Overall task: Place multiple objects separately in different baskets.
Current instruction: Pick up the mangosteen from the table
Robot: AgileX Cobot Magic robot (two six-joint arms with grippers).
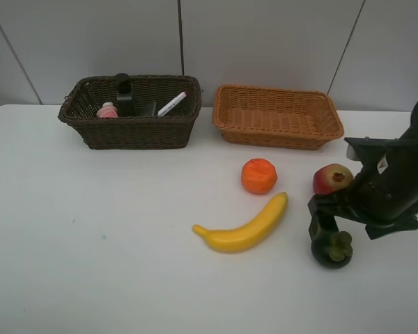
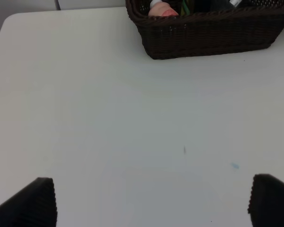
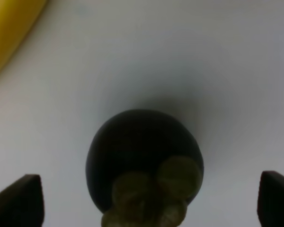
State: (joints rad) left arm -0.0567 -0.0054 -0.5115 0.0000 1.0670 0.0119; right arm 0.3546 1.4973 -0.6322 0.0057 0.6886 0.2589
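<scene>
Straddling mangosteen, right gripper jaws wide, not touching; left gripper released

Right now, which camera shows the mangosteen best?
Right wrist: the mangosteen fills the centre, dark skin and green calyx close up. Exterior high shows it small and dark, close under the right arm. Left wrist does not show it.

A robot test station of laboratory type. We see a plain white tabletop backed at 12 o'clock by smooth grey wall panels with dark seams. At 3 o'clock we find a black jointed robot arm. Toward 12 o'clock sit a deep dark-brown woven wicker basket and a shallower orange-tan woven wicker basket.
</scene>
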